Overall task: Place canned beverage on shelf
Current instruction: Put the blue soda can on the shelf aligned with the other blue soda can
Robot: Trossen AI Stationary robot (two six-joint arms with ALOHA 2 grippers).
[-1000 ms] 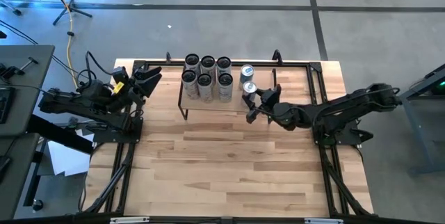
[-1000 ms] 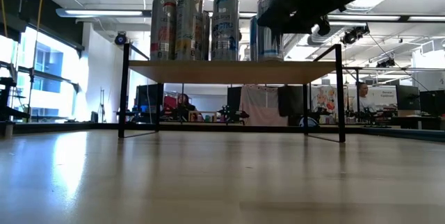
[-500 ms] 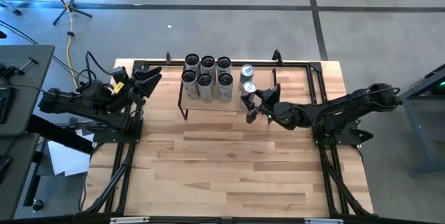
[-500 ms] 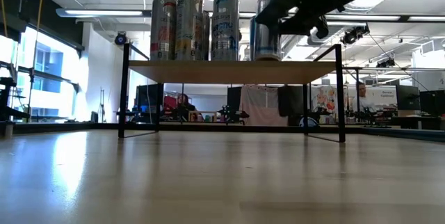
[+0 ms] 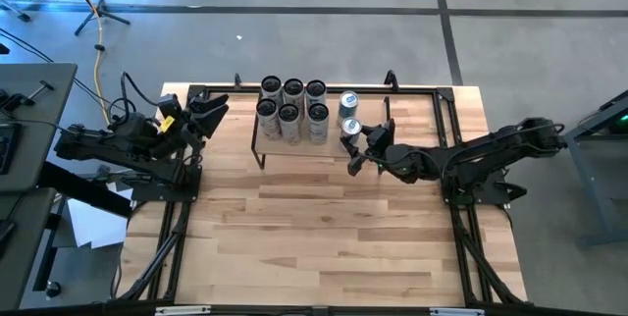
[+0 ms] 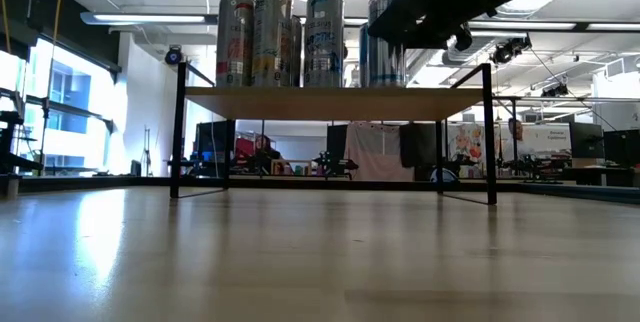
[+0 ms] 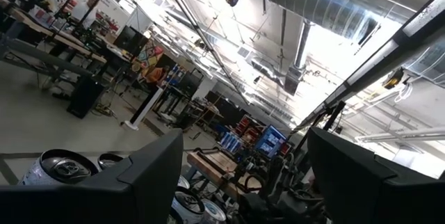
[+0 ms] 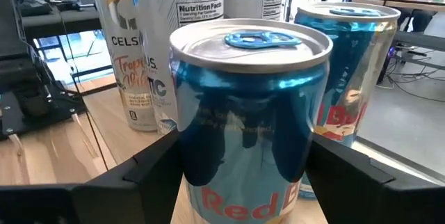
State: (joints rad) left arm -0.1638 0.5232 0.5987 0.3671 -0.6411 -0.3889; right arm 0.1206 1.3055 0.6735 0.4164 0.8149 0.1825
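Wood shelf (image 5: 329, 144), blue can (image 5: 351, 127) between right end effector (image 5: 355, 146) fingers

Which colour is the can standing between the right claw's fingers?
The can is shiny blue with a silver lid and red lettering; the right wrist view shows it best.

Open-plan robotics lab or workshop. Grey concrete floor (image 5: 324, 31), exposed silver ceiling ducts (image 7: 306, 15), strip lights (image 6: 150, 19). Distant benches with monitors (image 7: 270, 140) and gear; wooden table (image 5: 324, 237) on a black rail frame (image 5: 167, 237).
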